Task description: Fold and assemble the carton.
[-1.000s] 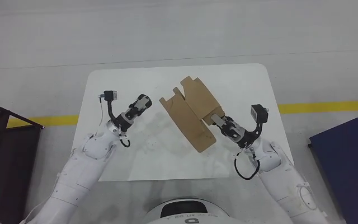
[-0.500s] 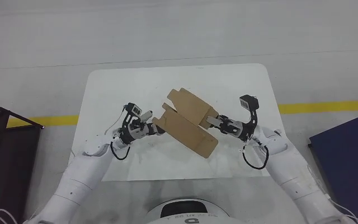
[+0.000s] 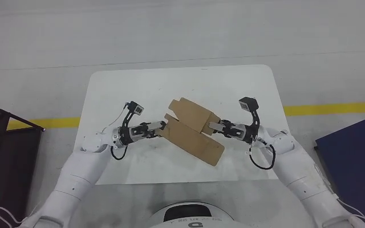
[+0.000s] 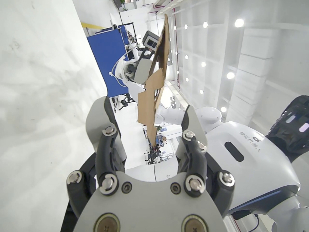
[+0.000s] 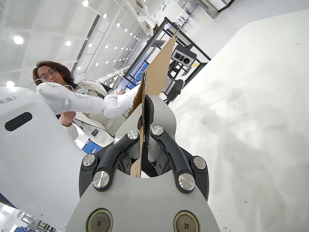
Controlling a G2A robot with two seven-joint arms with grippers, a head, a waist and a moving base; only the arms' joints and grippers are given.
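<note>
From above, both arms stretch inward over the white bench, meeting at a flattened brown cardboard carton held above mid-bench.

Left wrist view: the left gripper is released and spread wide, with a carton flap between its fingers.

Right wrist view: the right gripper clenches the carton's edge.

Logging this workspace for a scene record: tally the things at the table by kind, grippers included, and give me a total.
carton: 1, brown cardboard, partly folded.
grippers: 2, the left gripper open with a carton flap between its fingers, the right gripper shut on the carton's edge.
table: 1, white.
Total: 4.
</note>
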